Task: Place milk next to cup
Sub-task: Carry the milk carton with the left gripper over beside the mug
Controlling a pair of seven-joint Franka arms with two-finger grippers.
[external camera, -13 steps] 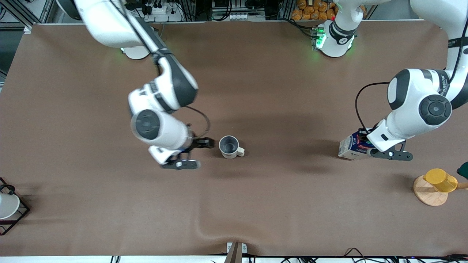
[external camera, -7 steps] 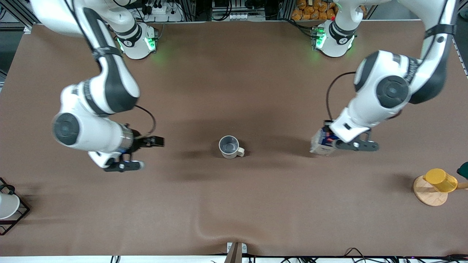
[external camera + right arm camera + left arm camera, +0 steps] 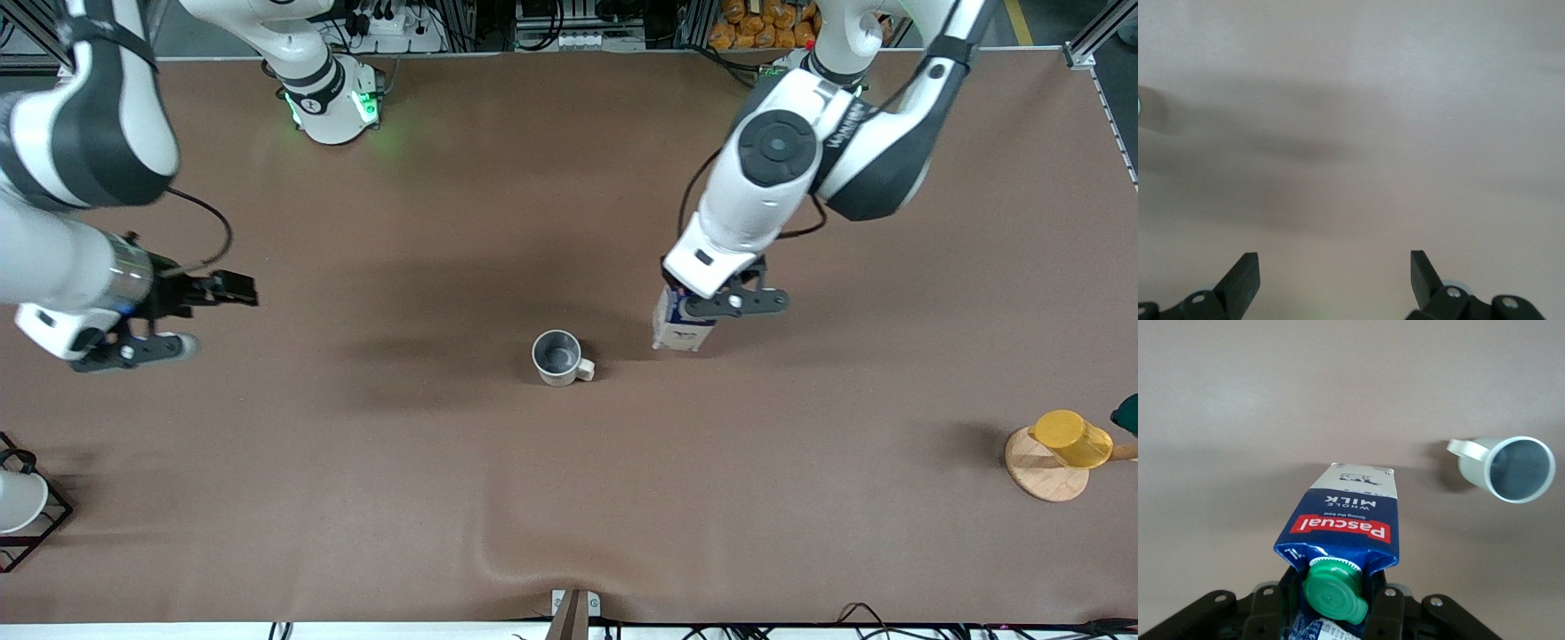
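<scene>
The milk [image 3: 678, 327], a dark blue carton with a green cap [image 3: 1333, 592] and a red label, hangs tilted in my left gripper [image 3: 702, 307], which is shut on its top. It is over the table close to the cup [image 3: 558, 357], toward the left arm's end. The cup is an off-white mug with a grey inside, upright, its handle pointing at the milk. In the left wrist view the milk [image 3: 1341, 520] and the cup [image 3: 1508, 468] stand apart. My right gripper [image 3: 204, 316] is open and empty over bare table near the right arm's end, its fingers [image 3: 1245, 277] wide apart.
A yellow cup [image 3: 1071, 438] hangs on a wooden mug stand with a round base at the left arm's end. A black wire rack [image 3: 40, 524] with a white cup is at the right arm's end. The brown table cover has a ripple [image 3: 498, 556] near the front edge.
The left arm has carried the milk across the table toward the cup. The right arm has drawn away from the cup toward its own end, still open.
</scene>
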